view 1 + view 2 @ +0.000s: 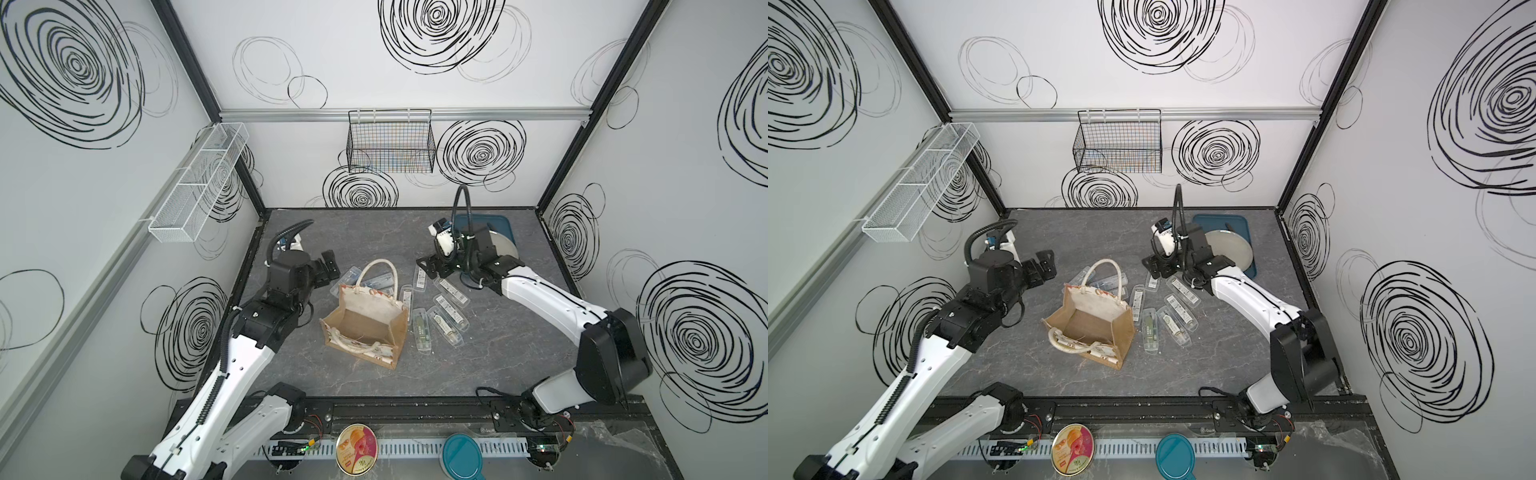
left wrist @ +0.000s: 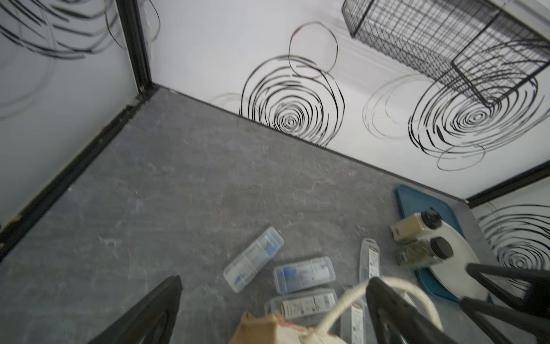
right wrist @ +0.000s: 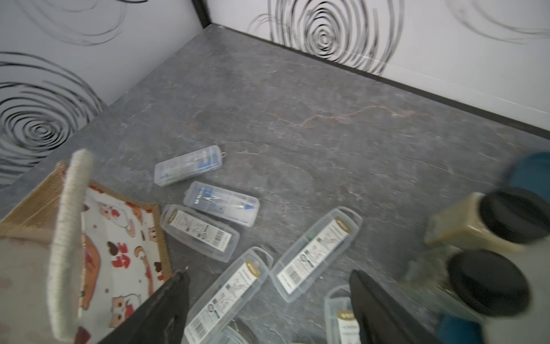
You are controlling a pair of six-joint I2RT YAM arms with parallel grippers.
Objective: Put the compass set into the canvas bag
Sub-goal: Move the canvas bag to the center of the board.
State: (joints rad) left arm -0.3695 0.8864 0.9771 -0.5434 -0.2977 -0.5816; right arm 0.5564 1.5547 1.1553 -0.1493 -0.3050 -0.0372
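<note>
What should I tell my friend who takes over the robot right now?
Left gripper: open, empty, beside the canvas bag.
Right gripper: open, empty, over the compass cases on the bag's other side.
Bag: upright, mouth open, looks empty inside.
Cases: all lying on the table, some behind the bag, most beside it.
Done: nothing packed yet.
Left: grab a case and drop it into the bag.

Tan burlap formed canvas bag (image 1: pixel 397 332), cream panels printed red-orange; tabletop (image 1: pixel 478 365) was marbled grey; walls (image 1: pixel 332 54) bore black scribbled spirals on white; tray (image 1: pixel 500 222) was teal.
</note>
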